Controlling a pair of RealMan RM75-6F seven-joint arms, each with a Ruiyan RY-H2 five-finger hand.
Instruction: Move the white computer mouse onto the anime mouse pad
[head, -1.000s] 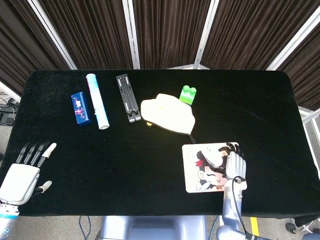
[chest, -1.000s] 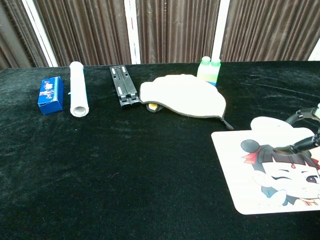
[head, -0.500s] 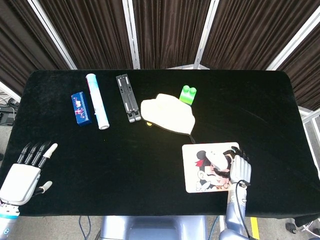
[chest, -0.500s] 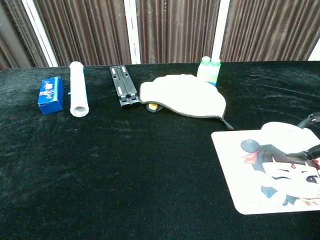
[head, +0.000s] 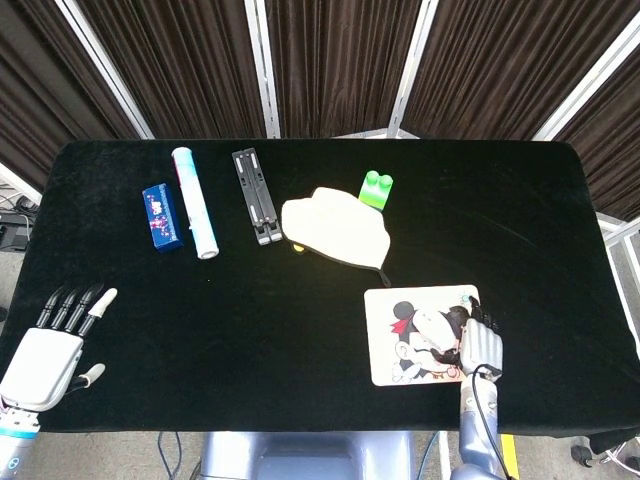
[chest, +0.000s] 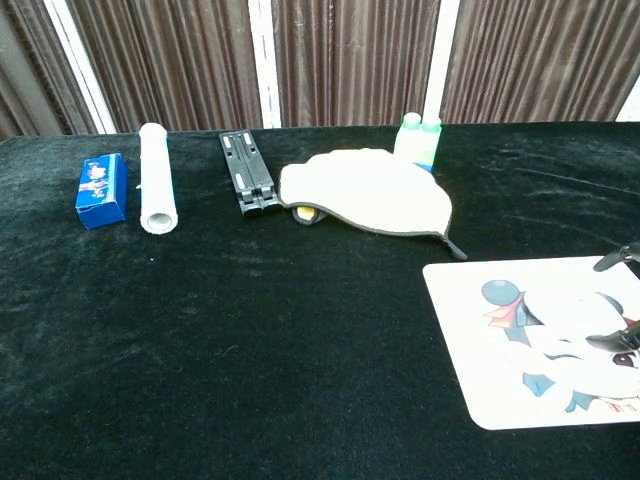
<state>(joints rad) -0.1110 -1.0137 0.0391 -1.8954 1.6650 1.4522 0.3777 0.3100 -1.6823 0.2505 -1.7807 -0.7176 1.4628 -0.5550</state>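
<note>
The anime mouse pad (head: 388, 352) (chest: 462, 310) lies at the near right of the black table. On it sits the white computer mouse (head: 433, 326) (chest: 566, 346), covering most of the printed face. My right hand (head: 482, 346) is at the pad's right edge and holds the mouse's right side with its dark fingers. In the chest view only its fingertips (chest: 618, 341) show at the frame's right border. My left hand (head: 45, 352) hovers at the near left corner with its fingers spread and nothing in it.
Along the far side lie a blue box (head: 163, 218) (chest: 102, 190), a white tube (head: 194, 202) (chest: 155, 190), a black folding stand (head: 256, 195) (chest: 248, 172), a cream cloth item (head: 337, 226) (chest: 365, 190) and a green block (head: 376, 189) (chest: 418, 140).
My right hand has drawn back toward the near edge, bringing the mouse from the pad's far edge down over the printed face. The left hand has barely moved.
</note>
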